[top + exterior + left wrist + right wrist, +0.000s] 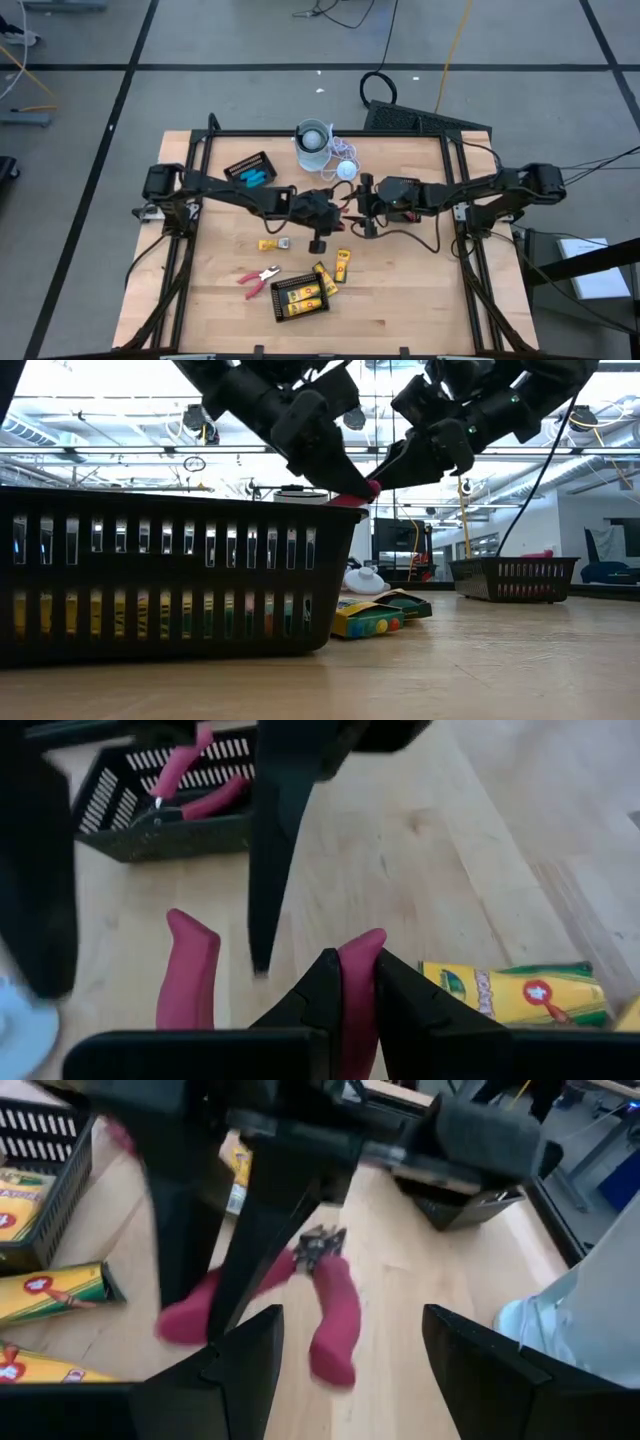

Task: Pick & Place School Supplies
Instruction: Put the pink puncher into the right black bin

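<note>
The left gripper (345, 995) hangs above the middle of the surface (400, 290), its jaws clamped on one red handle of a pair of pliers (325, 1305) held in the air. The right gripper (345, 1350) faces it just beside the tool, jaws apart around the other handle. Yellow crayon boxes (338, 268) lie below, near a black mesh tray (300, 297).

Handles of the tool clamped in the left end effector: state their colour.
Dark pinkish-red handles, clearest in the left wrist view, one pinched by the left end effector.
</note>
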`<state>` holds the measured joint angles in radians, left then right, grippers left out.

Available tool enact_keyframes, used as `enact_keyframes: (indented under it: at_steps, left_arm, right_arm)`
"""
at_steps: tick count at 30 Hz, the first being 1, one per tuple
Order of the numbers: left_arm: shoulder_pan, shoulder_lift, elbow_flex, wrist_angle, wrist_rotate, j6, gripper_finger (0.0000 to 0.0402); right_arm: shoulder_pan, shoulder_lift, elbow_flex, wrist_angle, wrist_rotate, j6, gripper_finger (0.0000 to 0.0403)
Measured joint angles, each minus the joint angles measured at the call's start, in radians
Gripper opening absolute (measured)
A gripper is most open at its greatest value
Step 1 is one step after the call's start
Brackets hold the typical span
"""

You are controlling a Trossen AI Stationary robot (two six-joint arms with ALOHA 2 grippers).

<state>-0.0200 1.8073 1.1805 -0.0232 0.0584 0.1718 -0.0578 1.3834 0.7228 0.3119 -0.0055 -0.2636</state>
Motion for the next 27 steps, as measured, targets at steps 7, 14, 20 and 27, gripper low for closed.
enact_keyframes:
  at_steps: [7,14,20,27]
  left_arm:
    - [0.001,0.002,0.024,-0.001,-0.003,0.029,0.0038]
    - [0.000,0.002,0.024,0.003,-0.003,0.029,0.0038]
    - [0.000,0.002,0.024,0.009,-0.003,0.029,0.0038]
    - [0.003,0.001,0.024,0.022,-0.006,0.016,0.0038]
  right_arm:
    - [0.000,0.003,0.001,-0.008,0.000,0.004,0.0228]
    - [0.000,0.003,0.001,-0.010,0.000,-0.006,0.0171]
    - [0.000,0.003,0.001,-0.010,0.000,-0.011,0.0089]
    - [-0.001,0.003,0.001,-0.009,0.025,-0.036,0.0039]
